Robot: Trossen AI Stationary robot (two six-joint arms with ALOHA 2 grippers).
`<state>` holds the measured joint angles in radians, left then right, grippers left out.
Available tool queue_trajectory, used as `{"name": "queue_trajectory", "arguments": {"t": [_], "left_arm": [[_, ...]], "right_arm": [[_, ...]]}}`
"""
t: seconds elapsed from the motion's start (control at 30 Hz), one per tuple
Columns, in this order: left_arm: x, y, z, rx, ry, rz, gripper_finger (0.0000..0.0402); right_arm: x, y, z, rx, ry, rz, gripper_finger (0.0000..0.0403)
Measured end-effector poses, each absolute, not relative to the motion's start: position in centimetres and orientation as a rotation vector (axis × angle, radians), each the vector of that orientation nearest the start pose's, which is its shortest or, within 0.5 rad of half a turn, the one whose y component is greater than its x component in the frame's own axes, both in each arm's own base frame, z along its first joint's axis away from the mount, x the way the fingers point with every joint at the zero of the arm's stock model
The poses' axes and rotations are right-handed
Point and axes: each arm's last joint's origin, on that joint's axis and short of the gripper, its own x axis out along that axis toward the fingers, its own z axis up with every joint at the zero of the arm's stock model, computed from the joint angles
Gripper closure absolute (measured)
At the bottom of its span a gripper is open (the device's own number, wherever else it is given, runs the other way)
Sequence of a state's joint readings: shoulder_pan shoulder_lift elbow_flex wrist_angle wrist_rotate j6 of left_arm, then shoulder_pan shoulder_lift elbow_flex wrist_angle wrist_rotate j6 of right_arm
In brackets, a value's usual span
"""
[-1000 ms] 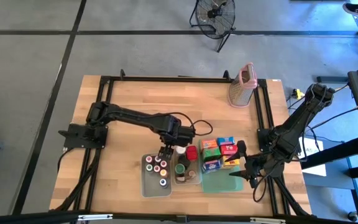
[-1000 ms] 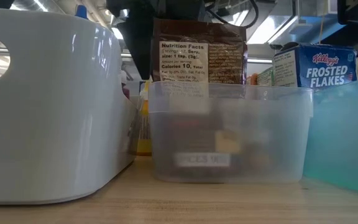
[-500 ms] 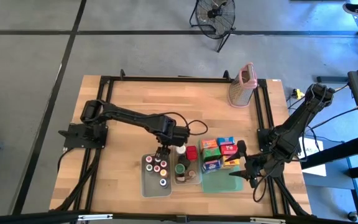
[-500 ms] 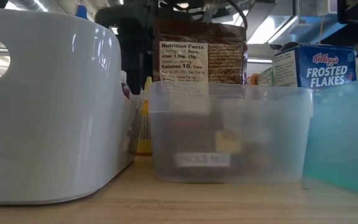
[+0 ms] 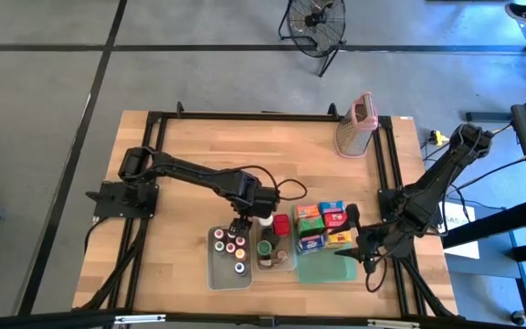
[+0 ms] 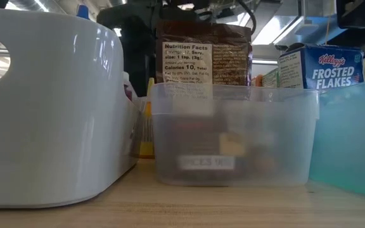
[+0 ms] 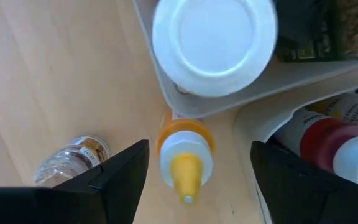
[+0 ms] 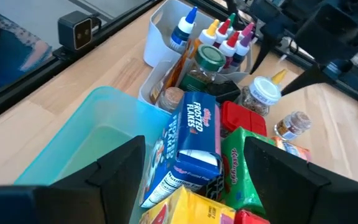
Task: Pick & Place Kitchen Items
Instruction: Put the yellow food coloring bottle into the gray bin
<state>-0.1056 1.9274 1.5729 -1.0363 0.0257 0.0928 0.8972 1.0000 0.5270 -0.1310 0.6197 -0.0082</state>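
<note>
Two containers stood side by side at the near edge of the table (image 5: 181,155): a white tub (image 5: 229,258) of small bottles and, touching its right wall, a clear tub (image 5: 277,259) holding a brown packet (image 6: 203,58) and jars. Right of the clear tub lay the green tray (image 5: 322,267), with the cartons (image 5: 322,227) crowded along its far rim, a blue Frosted Flakes box (image 8: 194,137) among them. Just beyond the white tub, the left gripper (image 7: 194,180) hung with its fingers spread apart, straddling a yellow-tipped squeeze bottle (image 7: 184,158) that stood on bare wood against the tub corners; a small clear jar (image 7: 73,158) lay beside it. Over the right part of the tray, the right gripper (image 5: 343,251) waited open. Far beyond the tubs, the wood was bare up to the grater (image 5: 357,125) in the far right corner.
</note>
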Motion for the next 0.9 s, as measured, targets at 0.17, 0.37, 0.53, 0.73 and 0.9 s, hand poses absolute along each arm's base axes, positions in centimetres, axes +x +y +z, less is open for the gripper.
{"name": "queue_trajectory", "arguments": {"t": [0.17,0.37,0.53,0.73,0.9], "left_arm": [[37.81,-3.90,22.36,0.145,1.382,-0.177,0.0125],[38.23,-4.00,22.45,0.154,1.336,-0.185,0.0125],[38.26,-3.75,22.39,0.149,1.340,-0.180,0.0125],[38.20,-3.46,22.35,0.132,1.351,-0.164,0.0125],[38.20,-3.51,22.34,0.125,1.352,-0.160,0.0125]], "right_arm": [[13.75,14.38,21.53,-0.418,0.445,0.285,0.0128],[13.75,14.37,21.54,-0.417,0.445,0.284,0.0128],[13.75,14.37,21.54,-0.418,0.445,0.284,0.0128],[13.75,14.37,21.54,-0.417,0.445,0.284,0.0128],[13.75,14.37,21.54,-0.418,0.445,0.284,0.0128]]}}
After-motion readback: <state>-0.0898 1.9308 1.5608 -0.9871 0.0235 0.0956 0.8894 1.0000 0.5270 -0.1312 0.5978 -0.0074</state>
